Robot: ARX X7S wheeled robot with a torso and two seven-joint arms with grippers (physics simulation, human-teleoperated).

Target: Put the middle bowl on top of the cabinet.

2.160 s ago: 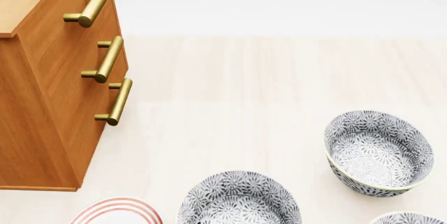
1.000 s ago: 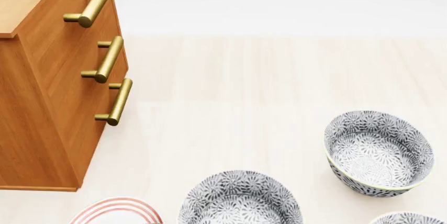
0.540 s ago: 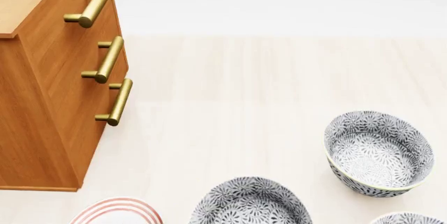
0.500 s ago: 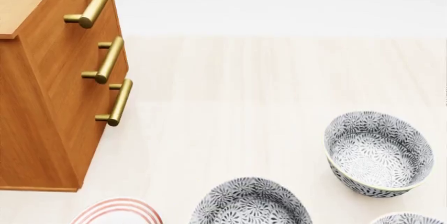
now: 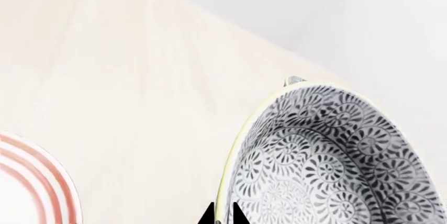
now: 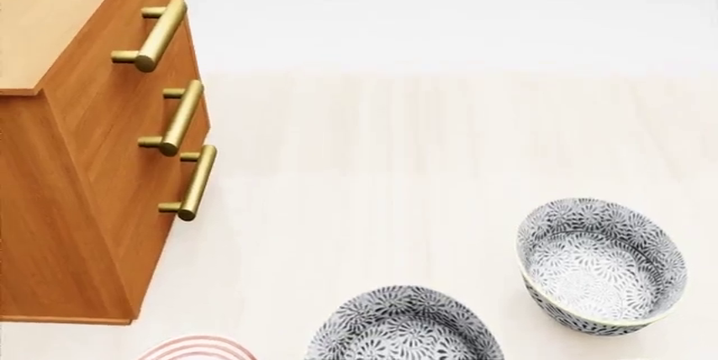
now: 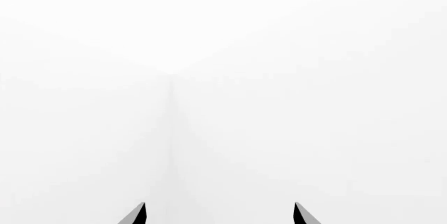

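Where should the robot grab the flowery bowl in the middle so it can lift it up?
By the thin rim of the middle bowl, one finger inside the wall and one outside. It is deep, round and has no handle. The left hand already pinches the rim on the side facing the striped plate.

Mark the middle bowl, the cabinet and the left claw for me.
middle bowl [image 6: 404, 326]: head view, patterned inside wall.
cabinet [image 6: 67, 209]: head view, side panel.
left claw [image 5: 222, 215]: left wrist view, between the two dark tips pinching the bowl's rim.
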